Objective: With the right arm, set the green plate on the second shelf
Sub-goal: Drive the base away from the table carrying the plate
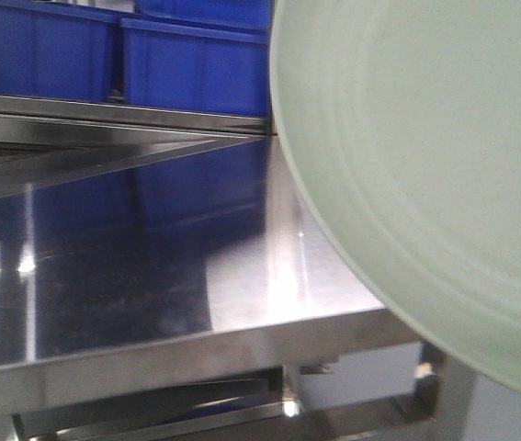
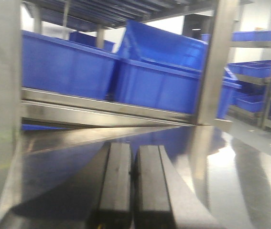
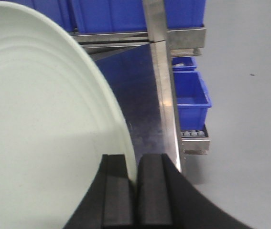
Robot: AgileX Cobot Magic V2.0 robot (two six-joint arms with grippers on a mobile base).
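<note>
a: where's the green plate (image 1: 425, 184) right now?

b: up in the right gripper (image 3: 136, 191). in the right wrist view the rim runs down between the two black pads, and they're pinched tight onto it. from the front it fills the right side of the view. it's tilted, ringed face toward the camera, and it overlaps the right front corner of the steel shelf (image 1: 150, 276).

a: touching the shelf?

b: can't tell for sure, its lower edge runs out of the picture. i'd judge it's hanging clear, not set down.

a: and the other arm?

b: the left gripper (image 2: 134, 186) sits low over the same shiny surface. its pads are pressed together with nothing between them.

a: so which step is this?

b: the carry, i'd say. the plate is grasped and at the shelf, not yet placed. whether this level is the second one, the views don't show. a row of blue bins (image 1: 196, 64) stands at the back.

a: what does the next move call for?

b: moving the plate inward over the steel, keeping it off the upright post (image 3: 163, 95) just right of the rim. then level it flat and lower it until it lies on the surface, and only then part the pads. the hold is on the rim alone, so a quick tilt could let it slip.
</note>
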